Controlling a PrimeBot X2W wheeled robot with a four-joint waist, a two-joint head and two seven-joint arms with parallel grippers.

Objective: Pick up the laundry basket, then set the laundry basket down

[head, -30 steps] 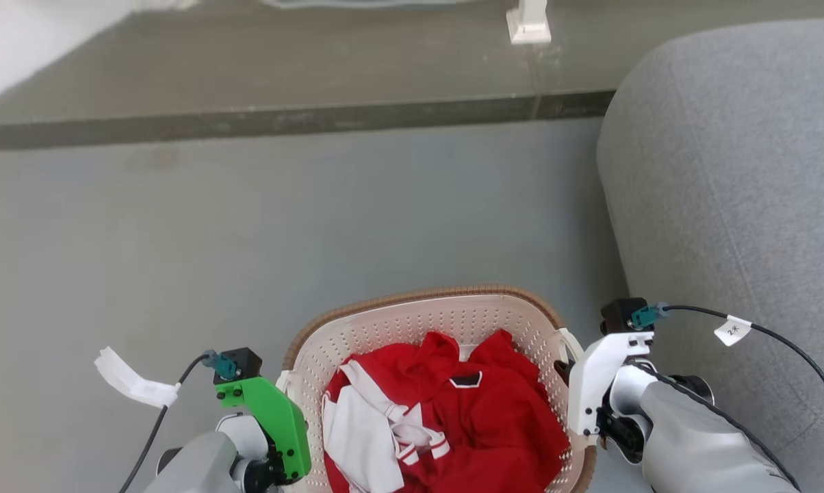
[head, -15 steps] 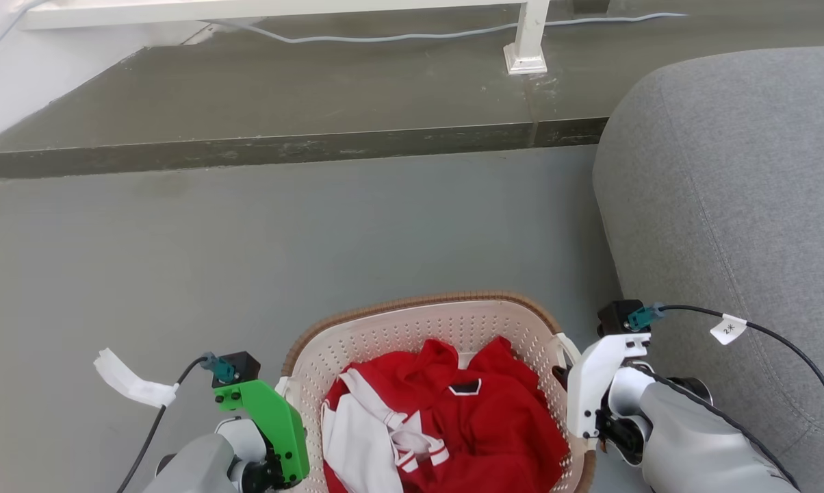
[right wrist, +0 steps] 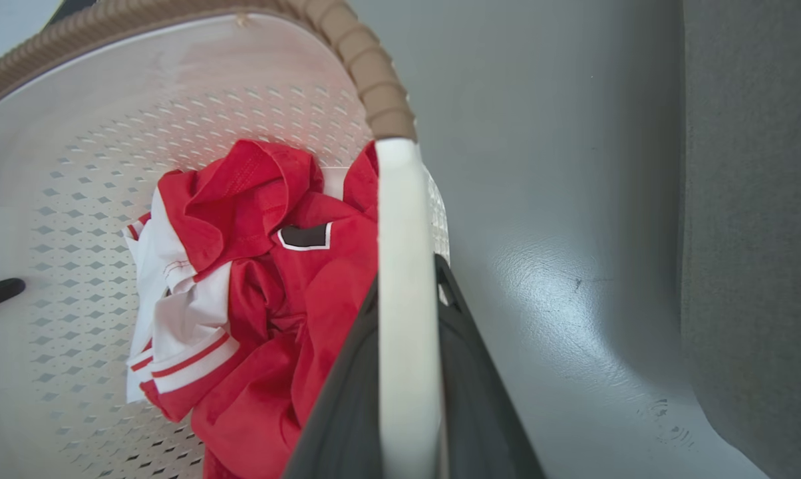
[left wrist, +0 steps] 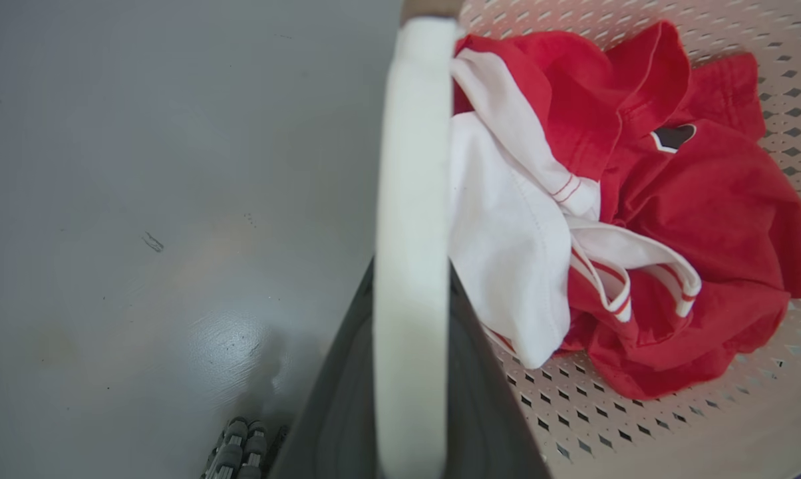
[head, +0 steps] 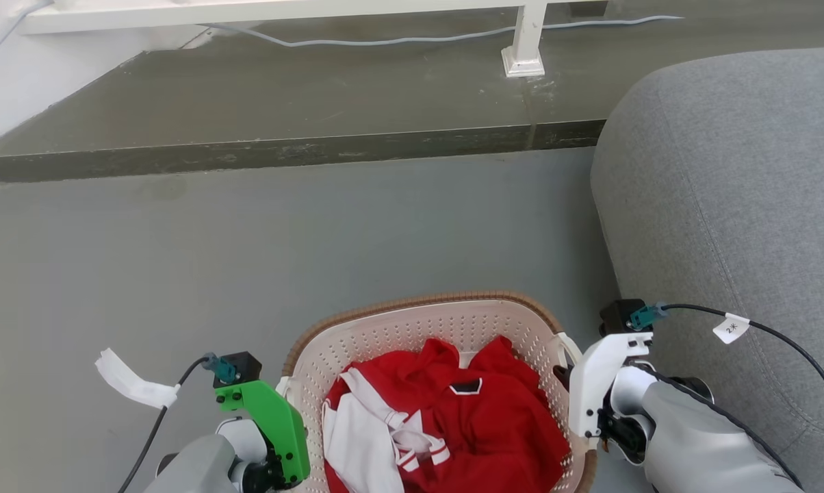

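My left gripper (left wrist: 410, 286) was clamped on one white loop handle (left wrist: 414, 166) and my right gripper (right wrist: 407, 286) on the opposite handle (right wrist: 404, 219), a grip at each end, I judged, to keep the laundry basket (head: 426, 301) level. It sat between my arms over grey floor (head: 316, 239), red clothes (head: 494, 424) inside, sofa (head: 727, 205) alongside.

The right pincer (right wrist: 407, 279) clamps the laundry basket (right wrist: 108, 133) by its white loop handle (right wrist: 404, 219), dark fingers (right wrist: 347, 412) pressed on both sides, handle running 12 to 6 o'clock. Brown woven rim (right wrist: 367, 73) curves off twd 11. Red & white clothes (right wrist: 274, 279) lie inside at 9. Grey floor (right wrist: 560, 199) at 3, w/ grey sofa (right wrist: 760, 233) beyond
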